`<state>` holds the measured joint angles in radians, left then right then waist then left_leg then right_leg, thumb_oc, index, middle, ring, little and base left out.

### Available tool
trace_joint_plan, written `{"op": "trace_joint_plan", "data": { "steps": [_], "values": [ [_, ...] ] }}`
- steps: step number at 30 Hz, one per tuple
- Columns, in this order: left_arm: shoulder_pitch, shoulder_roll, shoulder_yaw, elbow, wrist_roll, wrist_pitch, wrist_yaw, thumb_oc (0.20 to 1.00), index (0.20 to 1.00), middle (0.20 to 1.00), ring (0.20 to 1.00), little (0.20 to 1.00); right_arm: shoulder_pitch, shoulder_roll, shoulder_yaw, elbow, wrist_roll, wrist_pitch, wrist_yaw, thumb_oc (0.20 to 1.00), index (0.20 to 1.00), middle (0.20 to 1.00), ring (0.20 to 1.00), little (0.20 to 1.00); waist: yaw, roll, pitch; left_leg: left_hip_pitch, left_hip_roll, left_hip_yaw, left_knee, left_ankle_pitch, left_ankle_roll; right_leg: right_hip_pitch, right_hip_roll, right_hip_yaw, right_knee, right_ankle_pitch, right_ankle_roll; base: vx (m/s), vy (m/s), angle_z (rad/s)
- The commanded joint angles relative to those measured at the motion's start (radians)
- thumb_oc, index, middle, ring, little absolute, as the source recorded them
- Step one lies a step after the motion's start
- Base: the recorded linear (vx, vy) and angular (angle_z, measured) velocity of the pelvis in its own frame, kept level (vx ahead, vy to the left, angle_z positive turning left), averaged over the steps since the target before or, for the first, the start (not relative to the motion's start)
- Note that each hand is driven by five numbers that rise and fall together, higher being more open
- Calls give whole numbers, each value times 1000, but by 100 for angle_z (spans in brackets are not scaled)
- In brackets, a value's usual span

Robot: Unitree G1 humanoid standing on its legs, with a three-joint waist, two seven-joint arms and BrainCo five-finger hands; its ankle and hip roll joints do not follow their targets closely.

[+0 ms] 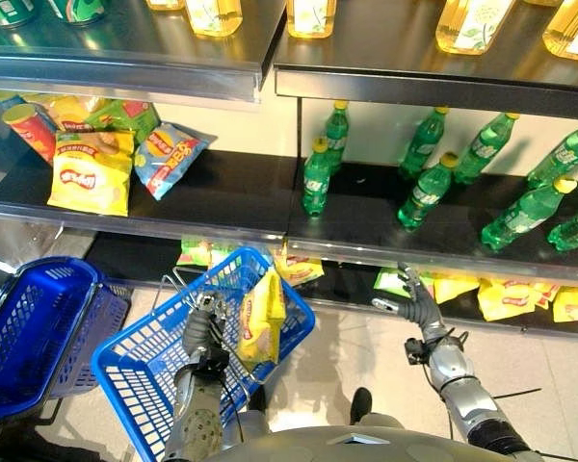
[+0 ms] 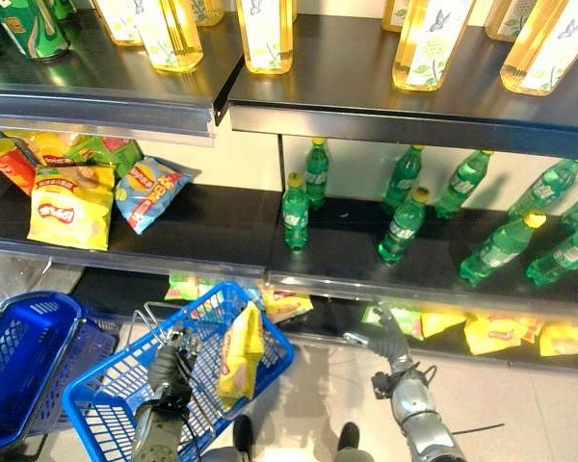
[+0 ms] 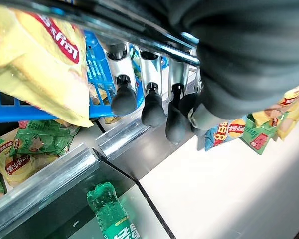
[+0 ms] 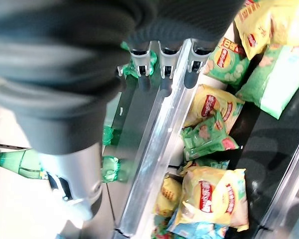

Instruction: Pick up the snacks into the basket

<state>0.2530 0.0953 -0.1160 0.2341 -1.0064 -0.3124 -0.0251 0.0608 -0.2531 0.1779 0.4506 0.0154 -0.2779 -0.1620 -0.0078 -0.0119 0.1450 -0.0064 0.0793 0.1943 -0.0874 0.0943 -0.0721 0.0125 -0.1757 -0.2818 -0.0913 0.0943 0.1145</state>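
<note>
left hand (image 1: 204, 332) grips the blue basket (image 1: 135, 380) handle, yellow snack bag (image 1: 261, 318) inside; right hand (image 1: 419, 303) open near bottom shelf (image 1: 347, 284).

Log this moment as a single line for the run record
left hand: holding basket handle | basket: one yellow chip bag inside | right hand: open, near bottom shelf snacks

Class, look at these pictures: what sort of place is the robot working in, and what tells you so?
Most likely a shop or supermarket aisle. Shelves carry rows of green bottles and snack bags, and the left hand holds a blue shopping basket.
</note>
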Motion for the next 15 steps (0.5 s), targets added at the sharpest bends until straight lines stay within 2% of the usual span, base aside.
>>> {"op": "trace_joint_plan", "data": {
  "steps": [1, 5, 7, 8, 9, 13, 15],
  "values": [
    [-33, 15, 35, -202, 27, -94, -42, 200, 200, 200, 200, 200, -40, -15, 20, -32, -14, -37, -12, 1000, 1000, 1000, 1000, 1000, 19, -20, -64, -36, 6, -12, 0, -16, 9, 0, -46, -8, 11, 17, 65, 44, 54, -10],
    [-45, 17, 35, -197, 38, -96, -34, 200, 200, 200, 200, 200, -42, -5, 16, -32, -8, -36, -16, 1000, 1000, 1000, 1000, 1000, 20, -26, -61, -26, -10, -13, 0, -31, 19, 2, -62, -10, 16, 19, 78, 50, 68, -9],
    [-49, 32, 38, -207, 36, -98, -31, 200, 200, 200, 200, 200, -48, -6, 9, -44, -5, -37, -19, 1000, 1000, 1000, 1000, 1000, 17, -26, -38, -7, -22, -7, 6, -49, 45, -43, -78, 22, 140, 1, 82, 22, 97, -5],
    [-49, 32, 38, -208, 36, -98, -31, 200, 200, 200, 200, 200, -48, -6, 9, -45, -5, -37, -19, 1000, 1000, 1000, 1000, 1000, 19, -27, -37, -6, -22, -5, 6, -49, 46, -46, -79, 25, 145, -1, 83, -93, 20, -22],
    [-50, 48, 42, -225, 41, -100, -29, 200, 200, 200, 200, 200, -66, -8, 10, -51, 0, -37, -23, 1000, 1000, 1000, 1000, 1000, 22, -26, -7, -19, -20, -1, 48, -60, 52, -82, -80, 36, 168, 4, 80, -81, -1, -24],
    [-61, 52, 44, -228, 44, -107, -27, 200, 200, 200, 200, 200, -78, -10, 7, -38, 9, -43, -33, 1000, 1000, 1000, 1000, 1000, 31, -32, 9, -78, -16, -12, 130, -80, 45, -90, -87, 12, 132, 14, 71, -51, -50, -26],
    [-56, 41, 55, -225, 25, -111, -17, 200, 200, 200, 200, 200, -70, -15, 10, -32, -2, -40, -35, 1000, 1000, 1000, 1000, 1000, 29, -31, -2, -65, -9, -7, 98, -72, 36, -86, -88, -4, 126, 13, 72, 61, -58, -4]
  ]
}}
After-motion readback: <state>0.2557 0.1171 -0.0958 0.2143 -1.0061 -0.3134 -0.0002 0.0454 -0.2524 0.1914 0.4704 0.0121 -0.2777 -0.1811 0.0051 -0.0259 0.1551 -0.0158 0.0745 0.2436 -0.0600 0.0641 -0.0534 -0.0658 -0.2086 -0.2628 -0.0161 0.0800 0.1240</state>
